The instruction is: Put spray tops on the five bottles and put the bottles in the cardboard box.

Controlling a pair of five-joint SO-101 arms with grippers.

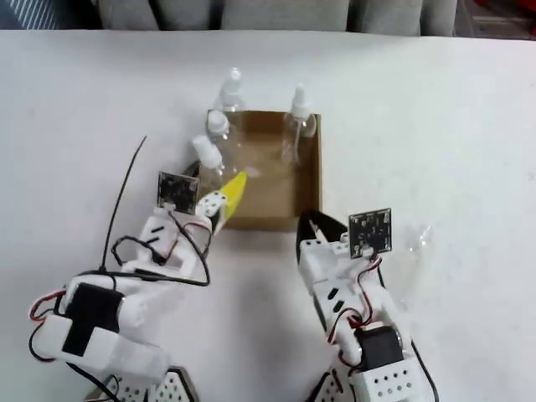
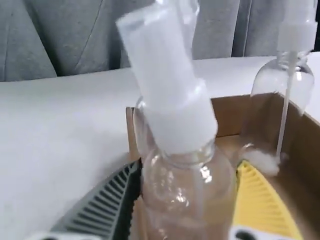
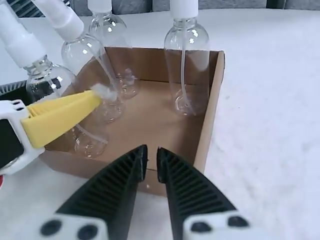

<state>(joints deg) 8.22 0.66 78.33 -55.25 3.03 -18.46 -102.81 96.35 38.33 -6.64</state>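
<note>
Holding: left claw clamps a topped bottle, tilted, at the cardboard box near corner.
Beyond it: three other topped bottles stand inside.
Idle: right claw nearly closed, empty, box just ahead.
Remaining: likely release this fourth; a fifth follows.

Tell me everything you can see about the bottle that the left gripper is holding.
The bottle is clear plastic with a rounded shoulder, and a white spray top sits on its neck. It leans instead of standing upright, at the corner of the cardboard box nearest the left arm. The left gripper is shut on its body, with the grey finger on one side and the yellow on the other. Its base is inside the box.
</note>
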